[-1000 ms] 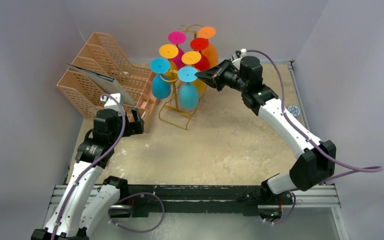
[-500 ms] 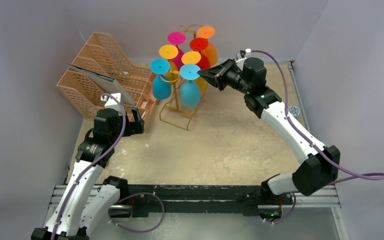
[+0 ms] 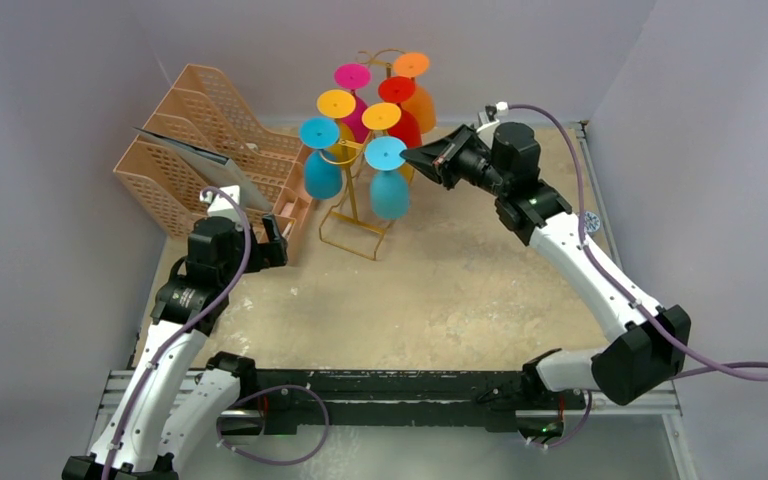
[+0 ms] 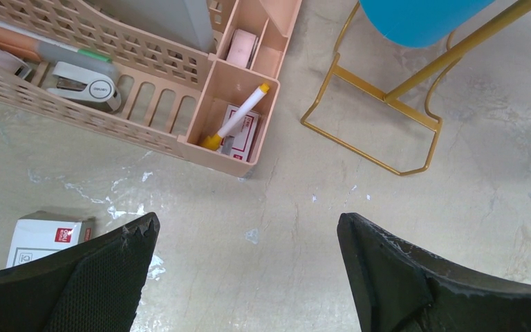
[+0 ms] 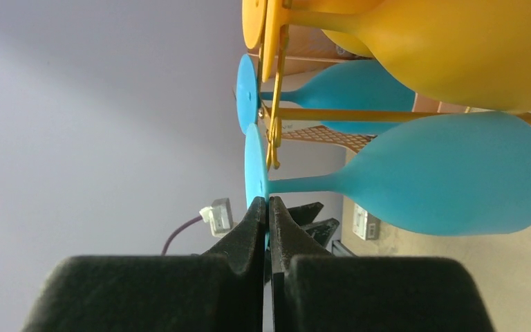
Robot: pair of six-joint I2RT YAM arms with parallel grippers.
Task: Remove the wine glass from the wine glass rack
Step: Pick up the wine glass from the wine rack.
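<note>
The right gripper (image 3: 412,156) is pressed together on the thin round foot of the blue wine glass (image 3: 390,192); in the right wrist view the foot's edge passes between the closed fingertips (image 5: 258,207). The wine glass hangs bowl down at the right side of the gold rack (image 3: 351,208), above the table (image 3: 460,290) and touching nothing below. Its foot lies just beside the end of the gold hook (image 5: 274,142), and the pictures do not settle whether the stem is fully clear of the wire. Judged from this, the grasp is done and the withdrawal is partly done: what remains is to draw the wine glass sideways clear of the rack and set it down. A second blue glass (image 3: 322,172) and a yellow glass (image 5: 442,48) hang close by and could be knocked. The left gripper (image 4: 247,232) is spread wide, holds nothing, and hovers over the table near the peach organizer (image 4: 200,142).
</note>
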